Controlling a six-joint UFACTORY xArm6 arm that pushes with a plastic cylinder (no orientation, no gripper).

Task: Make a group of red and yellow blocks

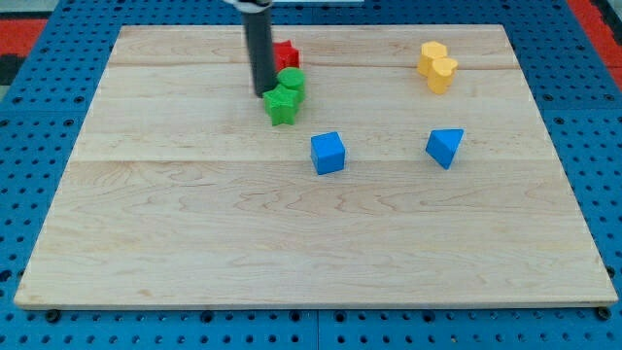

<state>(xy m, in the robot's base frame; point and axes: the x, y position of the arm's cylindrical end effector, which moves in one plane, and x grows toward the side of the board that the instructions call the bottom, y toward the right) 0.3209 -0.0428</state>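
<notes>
No text, label, brand, number or sign can be read anywhere: not on the blocks, the tabletop (194, 243) or the rod.

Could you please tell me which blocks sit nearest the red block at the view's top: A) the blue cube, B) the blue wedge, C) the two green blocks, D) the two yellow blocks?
C: the two green blocks touch the red block just below it, with my tip at their left; the two yellow blocks lie far to the view's right.

Single cam, high front angle down over whole wooden board (311, 243), mid-range.
</notes>
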